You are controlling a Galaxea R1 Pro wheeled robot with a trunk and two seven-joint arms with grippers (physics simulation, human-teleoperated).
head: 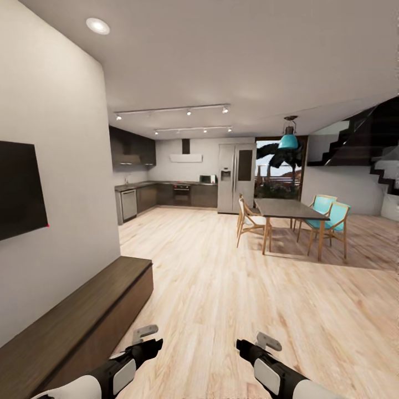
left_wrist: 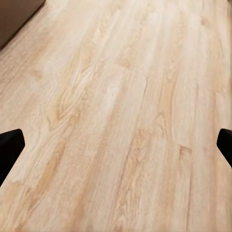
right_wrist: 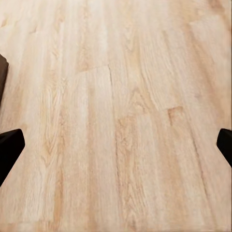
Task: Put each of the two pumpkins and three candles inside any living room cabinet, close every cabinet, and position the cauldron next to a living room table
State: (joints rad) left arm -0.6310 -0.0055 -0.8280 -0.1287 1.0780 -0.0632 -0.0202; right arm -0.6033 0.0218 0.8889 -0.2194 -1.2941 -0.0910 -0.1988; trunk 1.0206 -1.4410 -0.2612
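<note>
Both hands, left point(left_wrist: 116, 145) and right point(right_wrist: 116, 145), spread empty over grainy pale planks point(head: 233, 288).

Cabinet point(head: 83, 321) cropped at frame edge

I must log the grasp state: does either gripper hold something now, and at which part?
Nothing is held. The left gripper and the right gripper are both open, with only bare wooden floor between their fingertips.

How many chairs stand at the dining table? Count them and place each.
3. One pale-seated wooden chair at the dining table's left side; two teal chairs at its right, one behind the other. More may be hidden.
</note>
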